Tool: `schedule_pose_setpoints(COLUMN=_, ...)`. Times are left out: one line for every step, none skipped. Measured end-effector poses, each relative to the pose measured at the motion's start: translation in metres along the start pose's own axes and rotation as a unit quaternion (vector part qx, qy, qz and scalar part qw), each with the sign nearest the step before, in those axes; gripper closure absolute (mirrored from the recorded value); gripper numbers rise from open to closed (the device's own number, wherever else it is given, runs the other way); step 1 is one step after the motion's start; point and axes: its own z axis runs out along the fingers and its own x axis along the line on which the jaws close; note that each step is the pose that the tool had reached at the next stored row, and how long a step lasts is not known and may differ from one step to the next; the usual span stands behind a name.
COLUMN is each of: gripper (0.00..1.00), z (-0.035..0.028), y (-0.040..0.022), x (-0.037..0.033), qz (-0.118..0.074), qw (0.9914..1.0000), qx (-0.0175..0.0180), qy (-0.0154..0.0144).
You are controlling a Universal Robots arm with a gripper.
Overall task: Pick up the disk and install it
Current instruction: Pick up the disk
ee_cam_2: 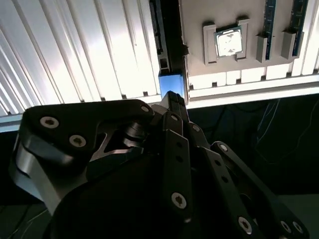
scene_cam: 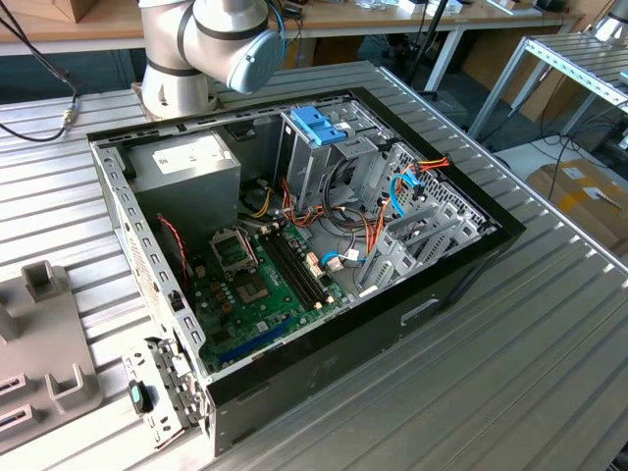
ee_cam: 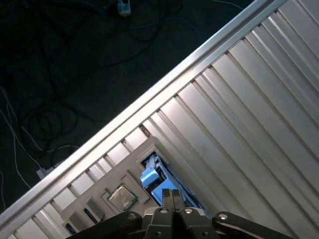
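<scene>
The gripper (ee_cam_2: pixel 172 99) (ee_cam: pixel 172 195) had its fingertips drawn close together, with barely a gap between them. They sat right at the light blue end of the disk (ee_cam_2: pixel 172 82) (ee_cam: pixel 149 177). They were not pinching the blue carrier.

The disk stood on edge in a slot of a grey fixture (ee_cam_2: pixel 199 30) (ee_cam: pixel 134 159), and its dark, thin side ran straight away from the fingertips. Just beside the disk, to one side of the gripper's line, a square processor chip (ee_cam_2: pixel 228 42) (ee_cam: pixel 122 197) lay in its own pocket of the same fixture. On the other side of the disk, the ribbed metal desk (ee_cam_2: pixel 75 50) (ee_cam: pixel 249 99) stretched away from the gripper. Past the desk's edge, in the first wrist view, loose cables (ee_cam: pixel 45 124) lay on a dark floor (ee_cam: pixel 75 50).

In the exterior view, an open computer case (scene_cam: pixel 461 265) lay flat on the desk, with a blue bracket (scene_cam: pixel 319 125) atop its drive cage (scene_cam: pixel 309 162). The arm's base (scene_cam: pixel 196 49) stood behind it.
</scene>
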Motion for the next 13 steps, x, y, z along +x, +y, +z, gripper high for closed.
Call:
schedule_pose_setpoints(gripper=0.89, z=0.0001, y=0.0000, x=0.0000, qz=-0.009, qw=0.99996, qx=-0.0002, qy=0.0002)
schedule_pose_setpoints(gripper=0.89, z=0.0002, y=0.0000, x=0.0000, qz=-0.018, qw=0.99984, qx=-0.0004, qy=0.0003)
schedule_pose_setpoints(gripper=0.89, z=0.0003, y=0.0000, x=0.0000, qz=-0.032, qw=0.99948, qx=-0.0007, qy=0.0004)
schedule_pose_setpoints(gripper=0.89, z=0.0003, y=0.0000, x=0.0000, qz=-0.034, qw=0.99941, qx=-0.0008, qy=0.0004)
schedule_pose_setpoints(gripper=0.89, z=0.0003, y=0.0000, x=0.0000, qz=-0.035, qw=0.99940, qx=-0.0008, qy=0.0005)
schedule_pose_setpoints(gripper=0.89, z=0.0003, y=0.0000, x=0.0000, qz=-0.035, qw=0.99940, qx=-0.0008, qy=0.0005)
schedule_pose_setpoints(gripper=0.89, z=0.0003, y=0.0000, x=0.0000, qz=-0.035, qw=0.99940, qx=-0.0008, qy=0.0005)
schedule_pose_setpoints(gripper=0.89, z=0.0003, y=0.0000, x=0.0000, qz=-0.035, qw=0.99940, qx=-0.0008, qy=0.0005)
schedule_pose_setpoints(gripper=0.89, z=0.0003, y=0.0000, x=0.0000, qz=-0.035, qw=0.99940, qx=-0.0008, qy=0.0005)
schedule_pose_setpoints(gripper=0.89, z=0.0003, y=0.0000, x=0.0000, qz=-0.036, qw=0.99936, qx=-0.0008, qy=0.0005)
schedule_pose_setpoints(gripper=0.89, z=0.0003, y=0.0000, x=0.0000, qz=-0.040, qw=0.99921, qx=-0.0009, qy=0.0006)
schedule_pose_setpoints(gripper=0.89, z=0.0003, y=0.0000, x=0.0000, qz=-0.044, qw=0.99901, qx=-0.0010, qy=0.0006)
schedule_pose_setpoints(gripper=0.89, z=0.0004, y=0.0000, x=0.0000, qz=-0.054, qw=0.99854, qx=-0.0012, qy=0.0008)
